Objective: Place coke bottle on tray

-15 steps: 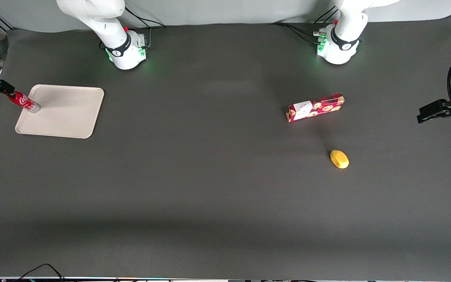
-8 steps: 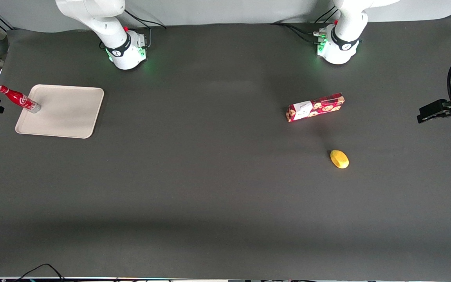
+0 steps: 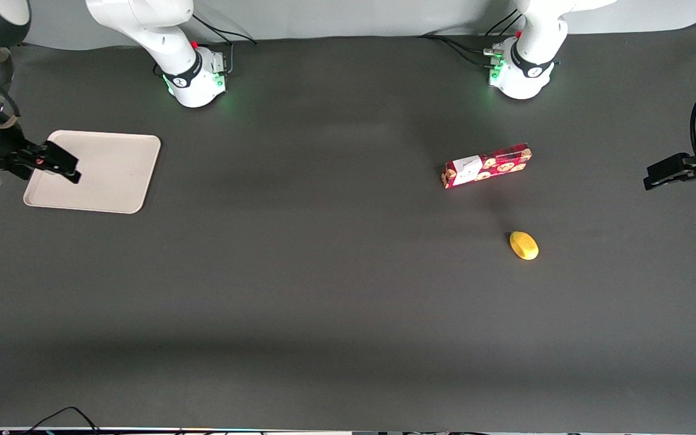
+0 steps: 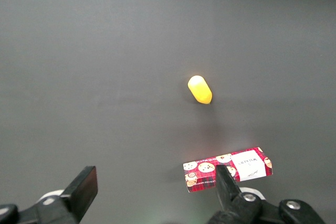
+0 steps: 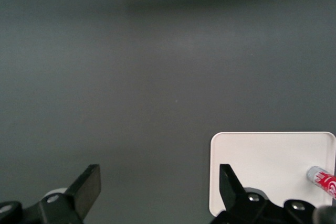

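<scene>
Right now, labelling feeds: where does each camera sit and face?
Front: high, faces both arm bases; open black pincer above flat cream tray.
Right wrist: on working arm, looks down past its fingers at tray, slim red coke bottle.
Left wrist: looks down past own fingers at red cookie box, yellow lump.
Front shares tray, box, lump.

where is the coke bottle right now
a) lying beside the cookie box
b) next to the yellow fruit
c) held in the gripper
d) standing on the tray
d) The right wrist view shows the coke bottle with its silvery base on the tray, while the gripper is open and holds nothing; the cookie box and the yellow fruit lie toward the parked arm's end of the table.
</scene>
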